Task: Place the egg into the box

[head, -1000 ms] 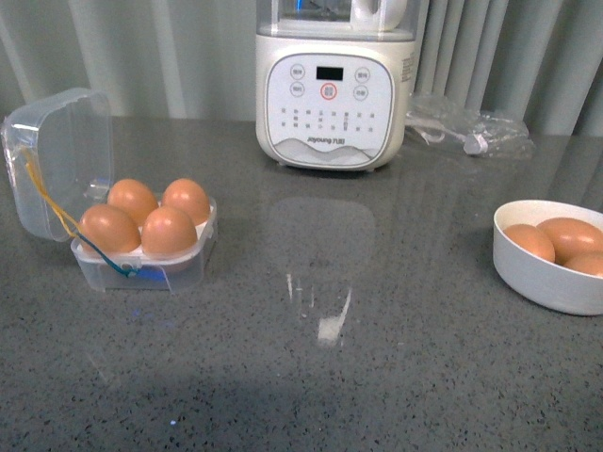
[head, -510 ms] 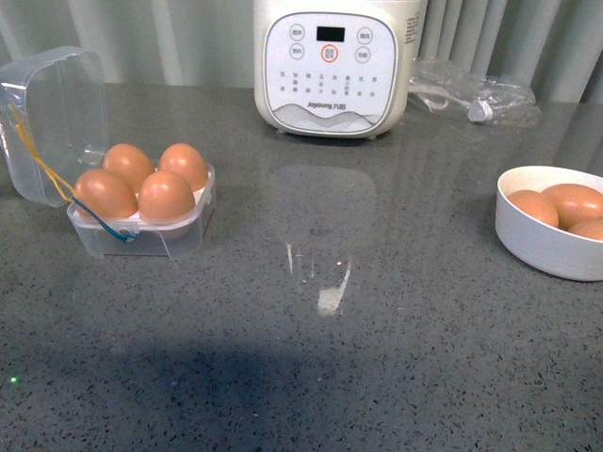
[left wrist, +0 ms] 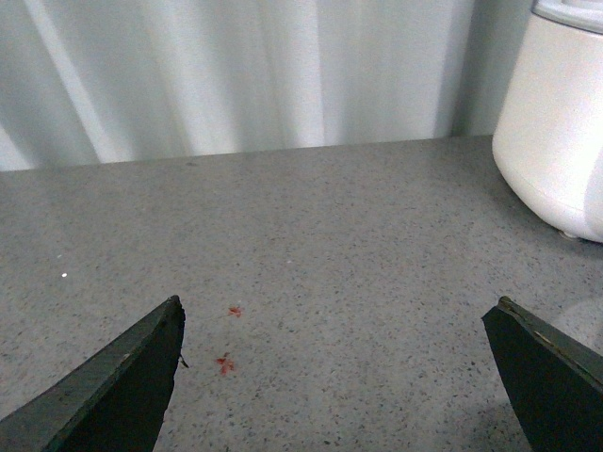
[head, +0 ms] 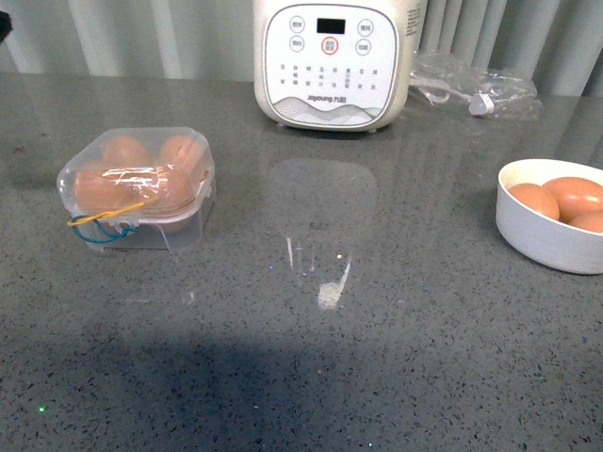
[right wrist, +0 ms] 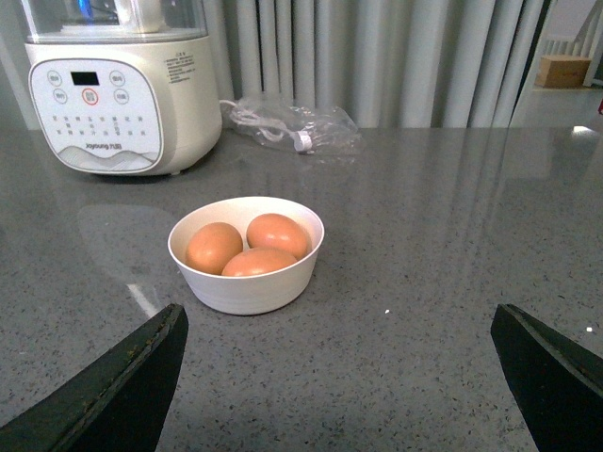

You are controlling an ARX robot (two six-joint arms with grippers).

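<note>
The left gripper [left wrist: 336,315] is spread wide with nothing between its jaws, hanging over bare stone near the machine's base. The right gripper [right wrist: 339,320] is just as wide and just as empty, looking across at the bowl. Only a dark tip of the left gripper shows in the front view, at the upper left edge, so both seem drawn clear of the work.

The grey speckled countertop [head: 424,377] carries everything. At its far edge, in the middle, stands a cream kitchen machine [head: 330,66] with its button panel facing the robot, and a crumpled plastic bag [head: 480,89] lies to its right.

On the left sits the box [head: 179,231], well apart from the rest. Its clear lid [head: 132,169] is down over four brown eggs, one per cell, so no place is free. The task's egg [head: 174,188] is judged to be one of these four, though it cannot be told from its neighbours. That would explain the idle grippers: the filling looks finished.

On the right the white bowl [head: 546,250] holds three more eggs [right wrist: 215,247], lying loosely against each other as spare stock.

Yellow and blue bands [head: 99,226] trail from the box's near left corner.
</note>
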